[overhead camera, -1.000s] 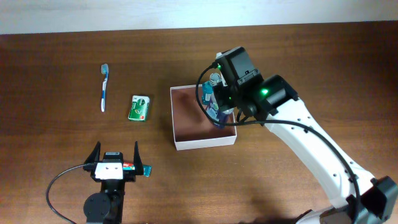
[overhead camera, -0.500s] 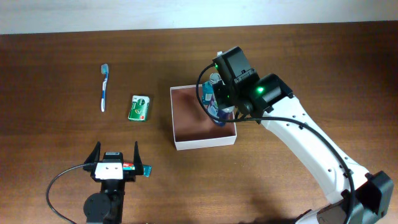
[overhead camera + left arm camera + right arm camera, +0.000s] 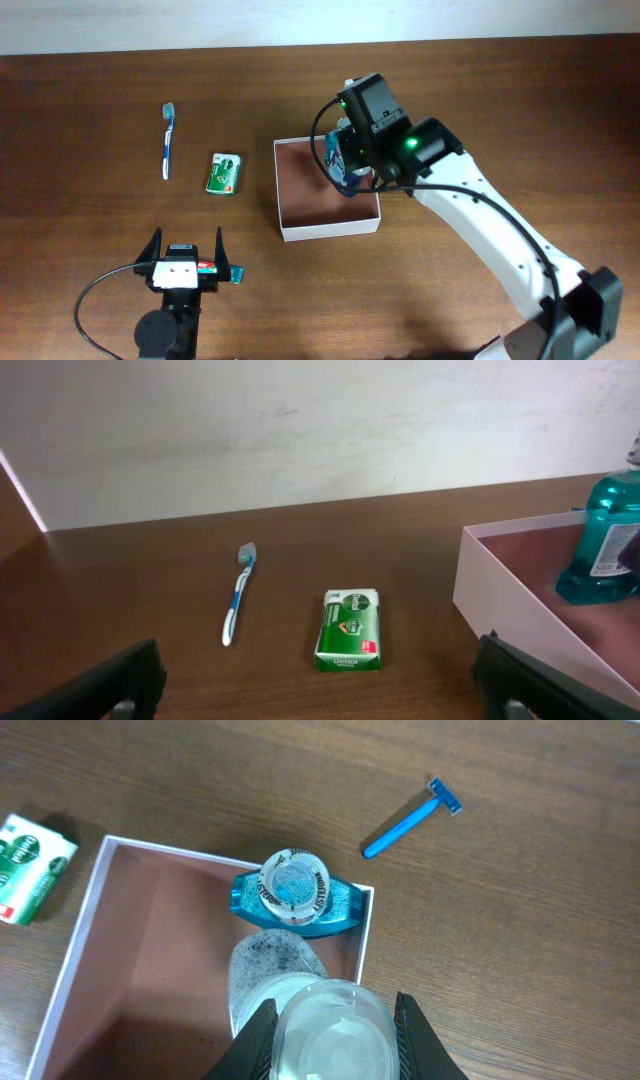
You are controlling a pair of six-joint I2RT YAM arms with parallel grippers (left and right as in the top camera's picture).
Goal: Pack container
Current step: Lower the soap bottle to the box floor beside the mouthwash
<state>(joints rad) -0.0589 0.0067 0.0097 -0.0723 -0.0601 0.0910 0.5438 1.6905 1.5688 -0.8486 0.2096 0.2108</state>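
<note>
Clear round thing [image 3: 325,1030] in my R jaws: blurred, cut off at btm edge, can't ID. Overhead, my R arm [image 3: 490,235] hides most of teal bottle [image 3: 605,535]; container [image 3: 500,610] runs off L-wrist view's right edge.

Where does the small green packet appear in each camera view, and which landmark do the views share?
Overhead: the green packet lies left of centre, left of the container.
Left wrist: the green packet at lower centre, left of the container.
Right wrist: the green packet at the far left edge, beyond the container.
Shared landmark: the container.
</note>
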